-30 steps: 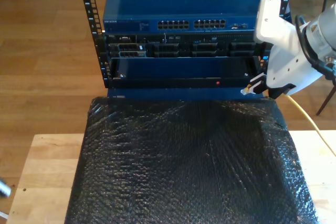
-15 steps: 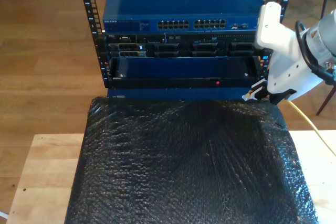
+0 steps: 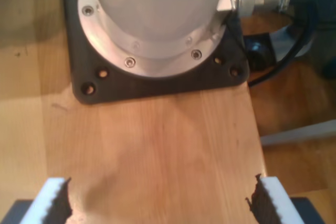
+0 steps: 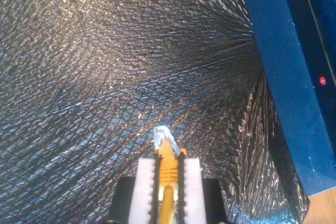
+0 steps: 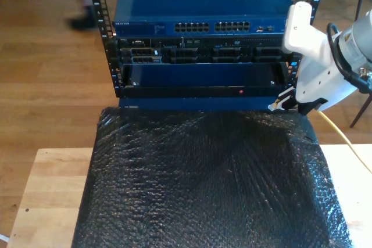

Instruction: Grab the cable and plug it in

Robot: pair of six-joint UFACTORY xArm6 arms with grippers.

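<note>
The yellow cable (image 4: 167, 162) sits pinched between the white pads (image 4: 144, 187) of my second gripper (image 4: 168, 174), which is shut on it. Its clear plug (image 4: 161, 134) sticks out past the fingertips, over black bubble wrap (image 4: 105, 77). In the exterior view my second gripper (image 5: 280, 103) hangs at the right, just in front of the rack's lower blue shelf, and the cable (image 5: 340, 136) trails down behind it. The blue network switch (image 5: 200, 1) with its row of ports (image 5: 212, 27) is on top of the rack. My first gripper (image 3: 160, 203) is open over bare wood, holding nothing.
Black bubble wrap (image 5: 209, 184) covers the wooden table (image 5: 46, 196). Below the switch, the rack holds a server (image 5: 197, 54) and a blue shelf with a red light (image 5: 242, 92). A robot arm base (image 3: 157, 35) is bolted ahead of my first gripper. A person's legs (image 5: 87, 13) stand at the exterior view's upper left.
My second gripper has dropped slightly with the cable, then held still. A person's legs have come in at the exterior view's upper left.
</note>
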